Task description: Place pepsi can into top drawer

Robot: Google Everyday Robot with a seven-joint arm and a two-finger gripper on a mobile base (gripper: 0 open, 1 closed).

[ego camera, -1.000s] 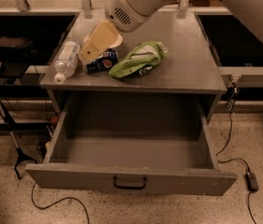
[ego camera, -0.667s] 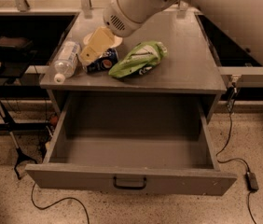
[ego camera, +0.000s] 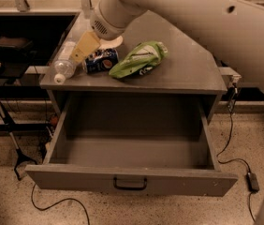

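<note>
Over the last second the pincer (ego camera: 97, 47) has dropped and slid left, toward the bottle (ego camera: 64, 63), while the can (ego camera: 102, 61) has not stirred: it lies on its side on the bench (ego camera: 183, 71), between bottle and bag (ego camera: 139, 59). The fingers stand apart, the yellow one (ego camera: 83, 48) slanting down by the can's left end; the pale thing behind the can lies on the bench. To my eye this is the closing-in for a grasp; nothing is clamped yet. The drawer (ego camera: 132, 178) stands pulled out and bare, ready below.

The arm covers the bench's back edge. The can's far side sits under the pincer, so I cannot tell whether either finger touches it, nor whether the yellow one rests on the bottle. The drawer's rear lies in shadow
</note>
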